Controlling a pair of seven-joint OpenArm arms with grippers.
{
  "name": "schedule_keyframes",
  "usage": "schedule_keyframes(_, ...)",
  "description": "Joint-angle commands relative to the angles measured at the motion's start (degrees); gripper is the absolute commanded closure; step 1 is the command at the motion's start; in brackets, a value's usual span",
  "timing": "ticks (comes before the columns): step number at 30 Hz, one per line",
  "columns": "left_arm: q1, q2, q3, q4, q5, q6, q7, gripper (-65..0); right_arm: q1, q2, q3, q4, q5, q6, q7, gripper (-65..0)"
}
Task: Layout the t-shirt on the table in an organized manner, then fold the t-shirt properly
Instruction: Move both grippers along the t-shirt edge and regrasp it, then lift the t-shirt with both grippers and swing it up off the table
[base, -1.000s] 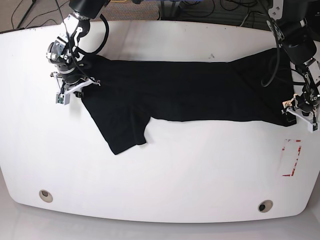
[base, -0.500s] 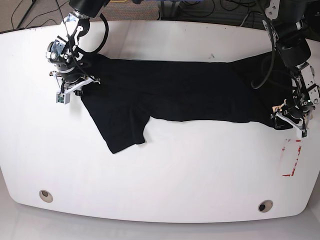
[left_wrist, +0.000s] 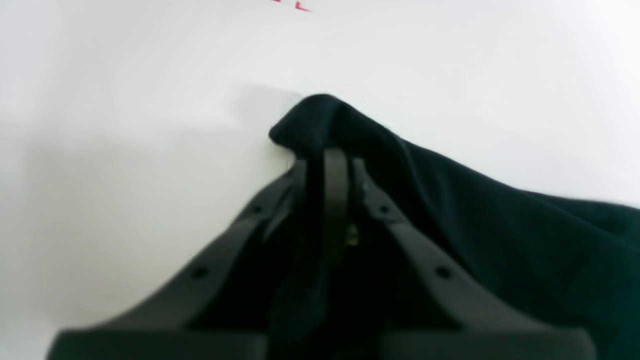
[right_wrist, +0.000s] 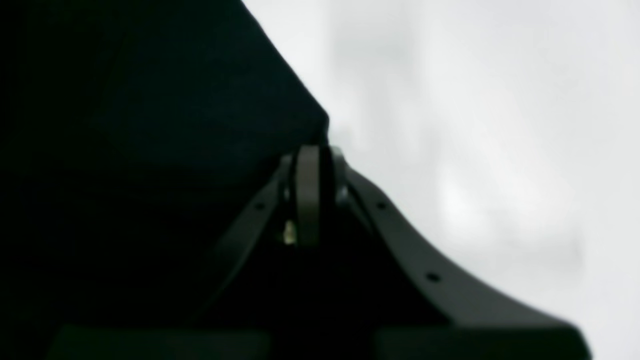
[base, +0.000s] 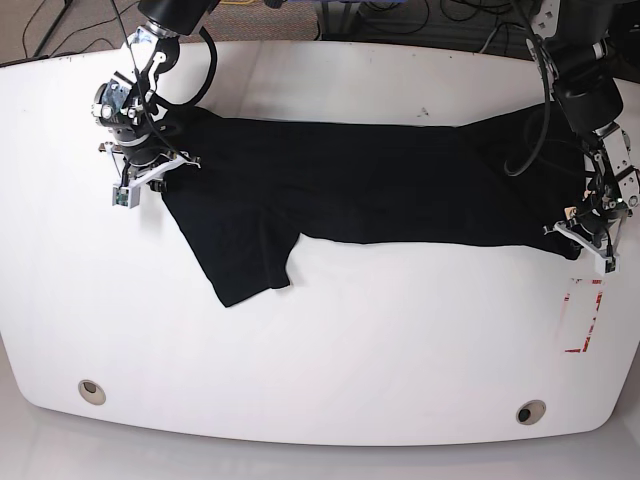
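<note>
Plain black soft cloth t-shirt (base: 370, 185) stretched across upper half of white smooth table (base: 330, 340), left gripper (base: 585, 236) at right edge now clenched on its corner after standing wide a second ago, right gripper (base: 150, 172) at upper left clenched on the cloth as before.

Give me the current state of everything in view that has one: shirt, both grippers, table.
t-shirt: spread lengthwise across the table, one sleeve angled toward the near edge, both ends pinched.
left gripper: shut on a corner of the t-shirt.
right gripper: shut on the t-shirt's edge.
table: bearing the t-shirt; red-marked rectangle uncovered.
</note>
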Motion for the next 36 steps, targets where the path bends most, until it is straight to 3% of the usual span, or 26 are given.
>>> schedule_keyframes(1,-0.10,-0.82,-0.07,2.63,-0.39,-0.47,0.77,-0.1,0.66,0.40,0.01,1.61,0.52,0.31,0.81,0.0)
schedule_keyframes(8,4.91,-0.47,0.02,15.64,-0.48,-0.47,1.04,0.0,0.57,0.49,-1.75,5.56,0.52,0.31,0.73,0.0)
schedule_keyframes(14,7.55,1.46,0.02,28.48,-0.48,-1.00,4.99,0.0,0.57,0.66,-2.63,9.52,0.17,0.31,0.55,0.0)
schedule_keyframes(22,7.90,3.75,0.02,44.04,-0.39,-7.16,12.55,0.0,2.68,0.93,-3.42,13.65,-0.01,0.31,-0.42,0.0)
schedule_keyframes(27,7.46,3.92,0.02,52.56,-0.48,-7.86,16.86,0.0,5.59,4.00,-3.42,14.00,0.08,0.31,-2.61,0.0)
schedule_keyframes(36,1.13,3.75,-0.16,56.35,-0.48,-7.95,23.81,0.0,12.53,9.10,-3.42,13.30,0.08,0.31,-5.16,0.0)
